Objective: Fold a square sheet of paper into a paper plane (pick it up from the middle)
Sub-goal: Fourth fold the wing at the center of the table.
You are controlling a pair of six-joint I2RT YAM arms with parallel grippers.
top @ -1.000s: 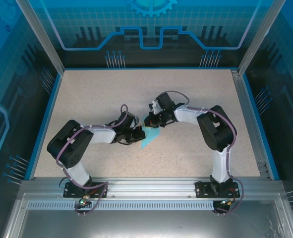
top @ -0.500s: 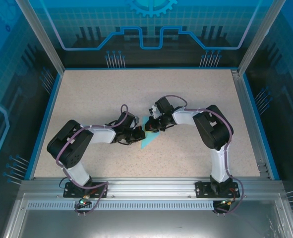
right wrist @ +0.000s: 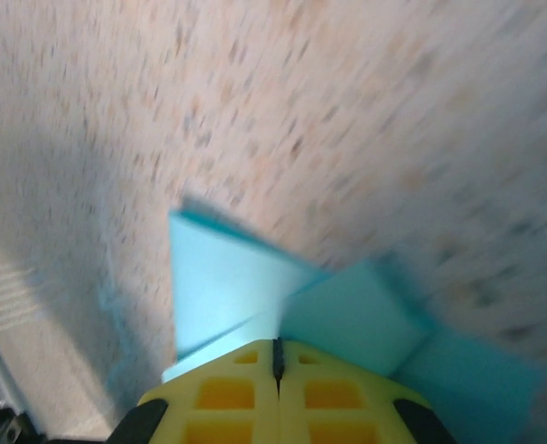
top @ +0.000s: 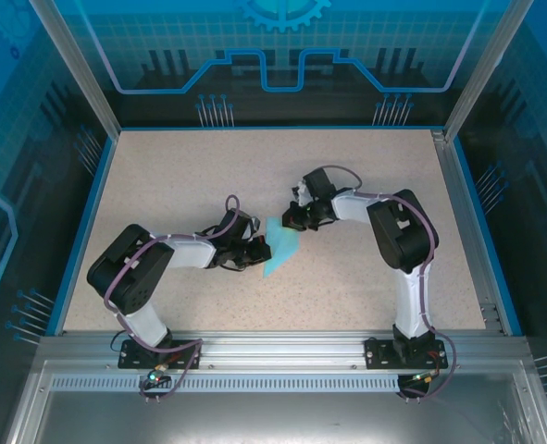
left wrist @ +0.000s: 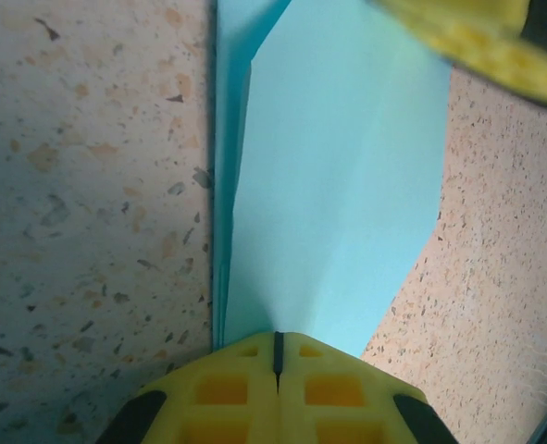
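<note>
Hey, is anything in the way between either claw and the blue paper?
Nothing visible. The left claw and right claw are both shut, with their tips right against the partly folded blue paper at opposite ends. Whether they pinch it or just press on it, I cannot tell.

Matt paper sheet [left wrist: 338,185] (creased) on a speckled, grainy tabletop [left wrist: 88,185].

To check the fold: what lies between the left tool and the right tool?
The folded light blue paper lies there, from left tool to right tool; the top view shows it.
</note>
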